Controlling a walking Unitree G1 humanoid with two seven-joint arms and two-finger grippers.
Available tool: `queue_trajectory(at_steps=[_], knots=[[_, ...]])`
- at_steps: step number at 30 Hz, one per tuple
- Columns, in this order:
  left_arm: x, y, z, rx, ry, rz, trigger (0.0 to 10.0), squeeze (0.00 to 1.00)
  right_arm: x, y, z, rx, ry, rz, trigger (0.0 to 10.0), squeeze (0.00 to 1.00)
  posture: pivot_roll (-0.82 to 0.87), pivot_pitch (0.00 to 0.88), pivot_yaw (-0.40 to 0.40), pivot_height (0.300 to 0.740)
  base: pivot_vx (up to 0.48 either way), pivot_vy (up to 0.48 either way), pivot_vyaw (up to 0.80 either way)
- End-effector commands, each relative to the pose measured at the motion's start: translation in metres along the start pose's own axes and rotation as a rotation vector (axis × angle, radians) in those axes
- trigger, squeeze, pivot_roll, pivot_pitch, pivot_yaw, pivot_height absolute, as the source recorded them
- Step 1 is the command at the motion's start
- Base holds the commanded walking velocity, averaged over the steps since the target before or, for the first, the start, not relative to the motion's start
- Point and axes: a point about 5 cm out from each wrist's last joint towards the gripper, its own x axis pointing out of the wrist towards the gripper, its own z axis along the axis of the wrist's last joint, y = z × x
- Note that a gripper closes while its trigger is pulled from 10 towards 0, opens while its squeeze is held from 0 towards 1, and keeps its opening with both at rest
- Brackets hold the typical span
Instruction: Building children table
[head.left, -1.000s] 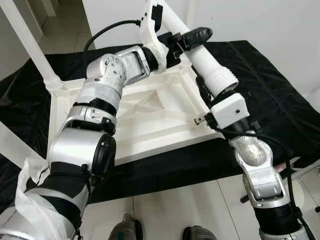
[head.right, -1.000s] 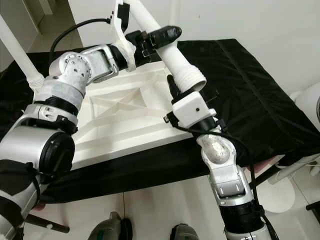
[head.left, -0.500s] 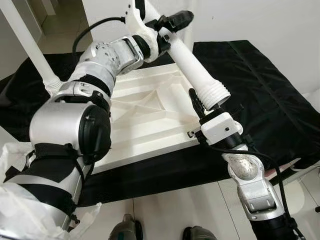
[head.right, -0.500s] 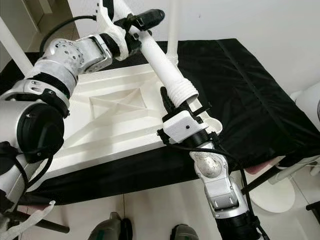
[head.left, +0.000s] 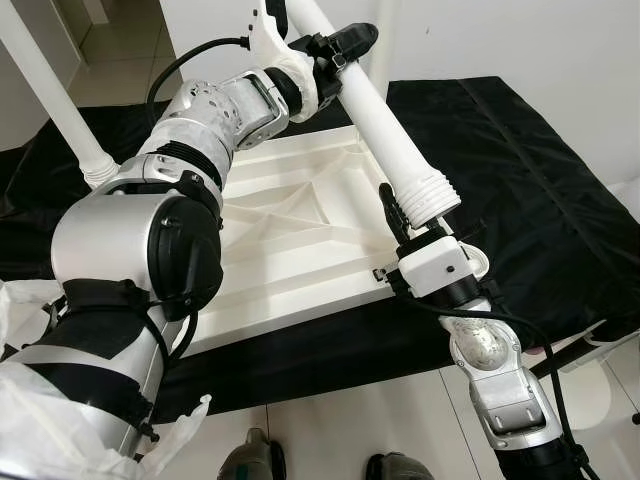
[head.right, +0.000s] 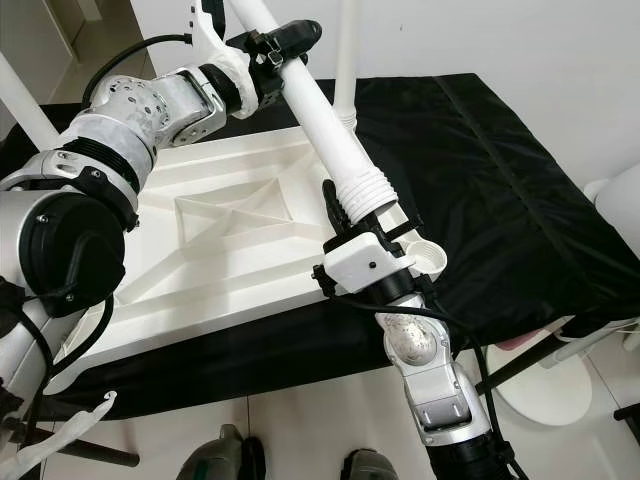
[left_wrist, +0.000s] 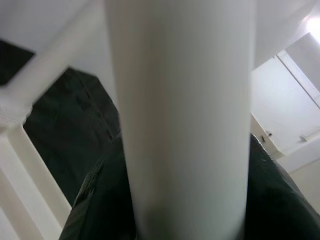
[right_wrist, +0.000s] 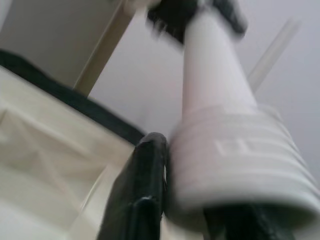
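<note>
Left gripper (head.left: 335, 50) clamps the white table leg (head.left: 385, 120) up high; right gripper (head.right: 345, 215) pinches its ribbed end, above the upturned tabletop (head.left: 290, 240) on black cloth (head.left: 520, 180), white wall (head.left: 520, 40) behind.

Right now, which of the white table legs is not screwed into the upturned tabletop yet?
The slanted leg held over the tabletop, gripped by the left gripper and right gripper. The other legs stand upright in their corners.
</note>
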Motion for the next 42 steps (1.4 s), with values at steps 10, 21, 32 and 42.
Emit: queue_trajectory(at_steps=[10,21,32,42], knots=[[-0.001,-0.002,0.012,0.003,-0.04,0.037,10.0,0.0,-0.025,0.013,-0.007,-0.059,0.011,-0.165,10.0,0.42,-0.01,0.029,0.091,0.74,0.0,0.0,0.0],[-0.004,0.001,0.019,0.113,-0.073,0.061,10.0,0.0,-0.042,0.013,-0.01,-0.016,0.078,-0.249,10.0,0.0,-0.01,0.037,0.092,0.74,0.0,0.0,0.0],[-0.004,0.003,0.018,0.391,-0.16,0.054,10.0,0.0,-0.011,-0.028,-0.002,0.224,0.139,-0.479,10.0,0.0,-0.02,0.021,0.084,0.74,0.0,0.0,0.0],[-0.004,0.002,-0.004,0.692,-0.189,-0.012,10.0,0.0,0.004,-0.056,-0.008,0.361,0.212,-0.5,10.0,0.0,-0.02,0.0,0.066,0.74,0.0,0.0,0.0]])
